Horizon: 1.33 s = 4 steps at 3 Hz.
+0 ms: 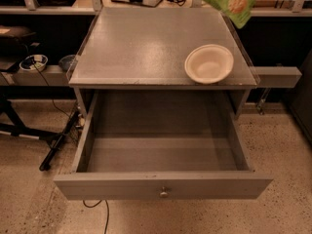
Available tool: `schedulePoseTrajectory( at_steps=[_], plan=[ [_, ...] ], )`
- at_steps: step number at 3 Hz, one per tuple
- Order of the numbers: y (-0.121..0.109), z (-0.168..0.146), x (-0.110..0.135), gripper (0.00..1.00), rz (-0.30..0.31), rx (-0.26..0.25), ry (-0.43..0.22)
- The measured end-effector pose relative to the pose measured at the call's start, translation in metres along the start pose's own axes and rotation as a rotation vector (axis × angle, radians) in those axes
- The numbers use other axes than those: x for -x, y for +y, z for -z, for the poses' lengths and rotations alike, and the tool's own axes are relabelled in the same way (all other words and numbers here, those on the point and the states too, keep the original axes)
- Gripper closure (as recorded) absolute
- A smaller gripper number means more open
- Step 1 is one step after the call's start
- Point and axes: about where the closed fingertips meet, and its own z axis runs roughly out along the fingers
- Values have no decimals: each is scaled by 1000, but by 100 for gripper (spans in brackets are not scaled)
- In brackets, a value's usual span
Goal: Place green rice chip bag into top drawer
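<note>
The crinkly bright-green rice chip bag shows at one o'clock over the grey surface, beyond the white round bowl, while the wide grey wooden top drawer stands open at six o'clock and the gripper is out of view, so its state cannot be told.

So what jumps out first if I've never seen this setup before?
The top drawer stands pulled open at the front. A white bowl sits on the right of the tabletop, and the green rice chip bag hangs at the upper right edge; the gripper is out of view.
</note>
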Motion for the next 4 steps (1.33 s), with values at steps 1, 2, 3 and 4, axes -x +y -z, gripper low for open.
schedulePoseTrajectory(
  at_steps=[1, 2, 3, 4],
  plan=[
    [28, 28, 25, 100, -21, -120, -31],
    [28, 28, 25, 100, -21, -120, -31],
    [37, 39, 22, 100, -8, -175, 18],
    [49, 44, 12, 100, -12, -225, 78]
  ],
)
